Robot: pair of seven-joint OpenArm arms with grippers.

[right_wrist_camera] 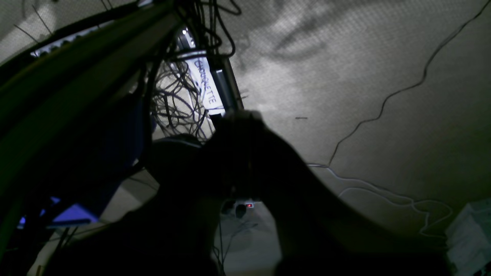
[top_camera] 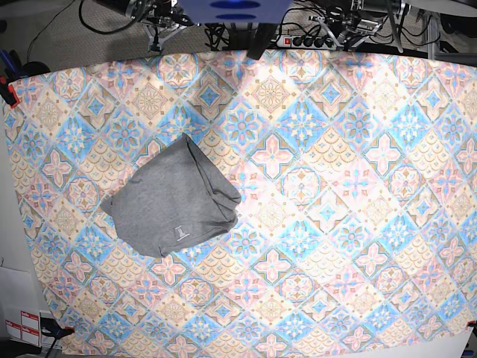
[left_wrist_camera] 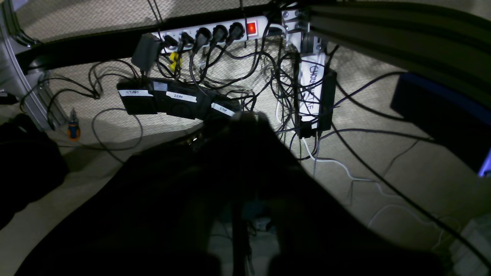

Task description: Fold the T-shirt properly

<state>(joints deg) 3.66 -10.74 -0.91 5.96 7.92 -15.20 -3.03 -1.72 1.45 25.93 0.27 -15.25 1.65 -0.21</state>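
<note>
In both wrist views we see each gripper only as a dark silhouette, the left gripper (left_wrist_camera: pixel 245 119) and right gripper (right_wrist_camera: pixel 241 115) too shadowed to read. We cannot read the T-shirt (top_camera: pixel 173 198)'s small white mark (top_camera: pixel 177 232). The tablecloth (top_camera: pixel 358 224) is cut off at the base view's edges.

Grey T-shirt (top_camera: pixel 173 200) is lying bunched in a rough lump on the tile-patterned tablecloth (top_camera: pixel 335 224) covering the counter, small white mark facing up near its lower edge. Both grippers show here; a power strip (top_camera: pixel 307 39) sits past the far edge.
</note>
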